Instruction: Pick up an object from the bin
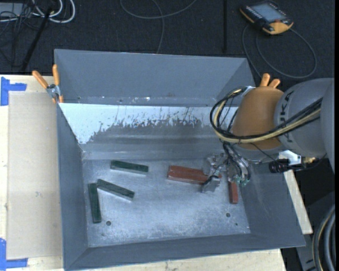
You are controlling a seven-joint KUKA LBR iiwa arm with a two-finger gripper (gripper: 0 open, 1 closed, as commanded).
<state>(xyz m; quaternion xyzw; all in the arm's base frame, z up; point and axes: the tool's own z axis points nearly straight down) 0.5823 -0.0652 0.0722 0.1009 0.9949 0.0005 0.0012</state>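
Presently, gripper (216, 179) at three o'clock in the bin (158, 78), at a red-brown bar (186, 175); its grip state cannot be told. Dark green bars (116, 189) at nine o'clock.

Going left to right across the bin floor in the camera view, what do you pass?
Upright dark green bar → tilted dark green bar → upper dark green bar → long reddish-brown bar → gripper → short reddish-brown bar.
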